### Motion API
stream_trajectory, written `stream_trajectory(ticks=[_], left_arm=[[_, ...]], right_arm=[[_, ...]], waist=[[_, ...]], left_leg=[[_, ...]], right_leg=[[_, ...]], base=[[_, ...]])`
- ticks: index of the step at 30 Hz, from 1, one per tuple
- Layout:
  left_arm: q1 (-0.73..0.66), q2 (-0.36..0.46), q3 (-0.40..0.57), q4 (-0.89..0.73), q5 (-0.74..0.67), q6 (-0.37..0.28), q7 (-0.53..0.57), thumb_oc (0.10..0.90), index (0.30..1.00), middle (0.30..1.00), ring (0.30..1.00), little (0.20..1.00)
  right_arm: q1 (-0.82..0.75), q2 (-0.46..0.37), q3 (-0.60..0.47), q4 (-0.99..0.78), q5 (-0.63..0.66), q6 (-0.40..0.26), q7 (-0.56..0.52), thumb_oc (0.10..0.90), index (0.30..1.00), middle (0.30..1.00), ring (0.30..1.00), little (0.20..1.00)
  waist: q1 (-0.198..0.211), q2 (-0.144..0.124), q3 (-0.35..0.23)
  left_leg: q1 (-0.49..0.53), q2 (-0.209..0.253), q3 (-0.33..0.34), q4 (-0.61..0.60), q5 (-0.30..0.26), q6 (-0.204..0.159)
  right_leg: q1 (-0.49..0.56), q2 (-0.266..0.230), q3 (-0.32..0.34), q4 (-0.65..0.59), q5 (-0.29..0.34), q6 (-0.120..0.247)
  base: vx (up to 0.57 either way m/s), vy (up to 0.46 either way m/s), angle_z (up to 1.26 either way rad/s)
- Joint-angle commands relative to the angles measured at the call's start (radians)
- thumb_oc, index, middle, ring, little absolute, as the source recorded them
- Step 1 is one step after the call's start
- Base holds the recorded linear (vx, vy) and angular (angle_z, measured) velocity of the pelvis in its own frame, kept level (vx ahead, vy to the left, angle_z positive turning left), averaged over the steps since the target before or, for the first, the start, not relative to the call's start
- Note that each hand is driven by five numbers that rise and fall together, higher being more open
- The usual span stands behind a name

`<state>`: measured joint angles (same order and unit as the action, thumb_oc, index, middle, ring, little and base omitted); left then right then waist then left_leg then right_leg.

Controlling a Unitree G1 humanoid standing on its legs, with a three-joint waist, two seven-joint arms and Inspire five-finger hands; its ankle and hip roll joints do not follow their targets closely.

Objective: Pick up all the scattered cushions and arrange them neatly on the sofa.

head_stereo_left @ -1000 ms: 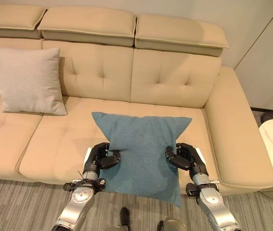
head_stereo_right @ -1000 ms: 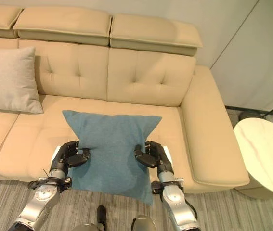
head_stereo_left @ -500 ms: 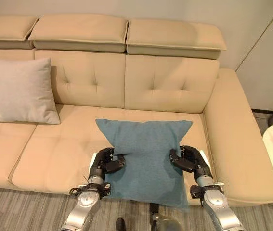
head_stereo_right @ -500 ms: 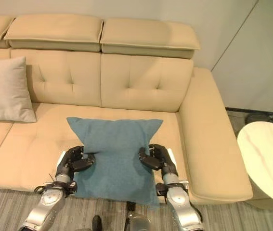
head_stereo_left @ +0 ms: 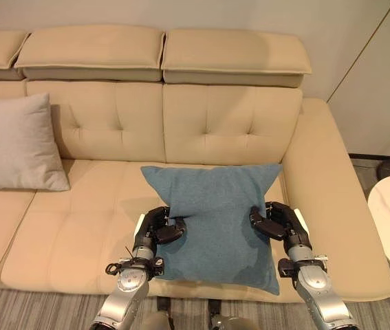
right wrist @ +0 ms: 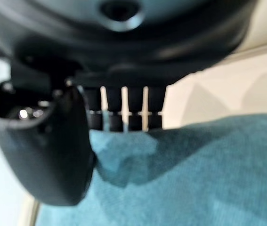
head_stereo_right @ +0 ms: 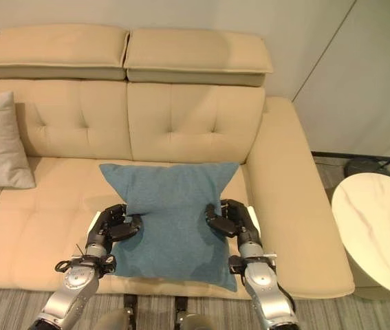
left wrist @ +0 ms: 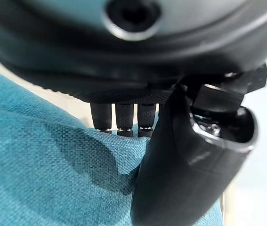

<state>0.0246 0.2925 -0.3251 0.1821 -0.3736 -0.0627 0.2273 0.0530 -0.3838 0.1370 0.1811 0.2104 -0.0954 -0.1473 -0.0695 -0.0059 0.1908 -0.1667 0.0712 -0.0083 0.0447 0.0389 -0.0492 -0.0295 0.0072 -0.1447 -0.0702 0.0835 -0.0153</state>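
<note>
Teal cushion pinched at both side edges between left hand and right hand, low over the sofa seat: best carried level, pushed ahead to the backrest, stood upright like the grey cushion before release.

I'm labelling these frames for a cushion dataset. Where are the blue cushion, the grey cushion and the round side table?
blue cushion (head_stereo_left: 215, 206): left eye view, middle of its face.
grey cushion (head_stereo_left: 16, 144): left eye view, middle of its front.
round side table (head_stereo_right: 377, 230): right eye view, bare white top.
</note>
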Motion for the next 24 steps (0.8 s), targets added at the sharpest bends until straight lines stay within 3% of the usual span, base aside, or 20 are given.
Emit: stream_trajectory(ticks=[1, 9, 15, 24], left_arm=[[-0.084, 0.012, -0.001, -0.170, -0.006, -0.145, -0.048, 0.400, 0.300, 0.300, 0.300, 0.300], [-0.107, 0.043, 0.031, -0.178, 0.028, -0.150, -0.023, 0.400, 0.300, 0.300, 0.300, 0.300], [-0.196, 0.040, 0.031, -0.158, 0.051, -0.168, 0.041, 0.400, 0.300, 0.300, 0.300, 0.300], [-0.544, 0.024, -0.048, -0.024, 0.160, -0.221, 0.212, 0.400, 0.300, 0.300, 0.300, 0.300]], right_arm=[[-0.065, 0.039, -0.019, -0.146, 0.022, -0.128, 0.006, 0.400, 0.300, 0.300, 0.300, 0.300], [-0.090, 0.069, -0.022, -0.161, -0.012, -0.129, -0.012, 0.400, 0.300, 0.300, 0.300, 0.300], [-0.191, 0.082, 0.003, -0.149, -0.061, -0.145, -0.077, 0.400, 0.300, 0.300, 0.300, 0.300], [-0.538, 0.097, 0.081, -0.050, -0.181, -0.181, -0.275, 0.400, 0.300, 0.300, 0.300, 0.300]], waist=[[0.030, -0.050, -0.119], [0.033, -0.041, -0.135], [0.028, -0.022, -0.124], [0.029, 0.004, -0.078]], left_leg=[[0.023, -0.056, 0.025, 0.053, -0.101, 0.008], [0.077, -0.073, 0.086, -0.002, -0.113, 0.042], [0.050, -0.078, 0.111, -0.020, -0.110, 0.048], [-0.125, -0.088, 0.122, -0.008, -0.075, 0.045]], right_leg=[[0.011, -0.074, 0.031, 0.098, -0.134, 0.100], [0.000, -0.105, 0.064, 0.112, -0.126, 0.130], [-0.050, -0.117, 0.067, 0.108, -0.111, 0.142], [-0.221, -0.127, 0.069, 0.099, -0.062, 0.146]], base=[[0.15, 0.159, -0.38], [0.10, 0.117, -0.10], [0.01, 0.044, -0.02], [-0.09, 0.012, -0.10]])
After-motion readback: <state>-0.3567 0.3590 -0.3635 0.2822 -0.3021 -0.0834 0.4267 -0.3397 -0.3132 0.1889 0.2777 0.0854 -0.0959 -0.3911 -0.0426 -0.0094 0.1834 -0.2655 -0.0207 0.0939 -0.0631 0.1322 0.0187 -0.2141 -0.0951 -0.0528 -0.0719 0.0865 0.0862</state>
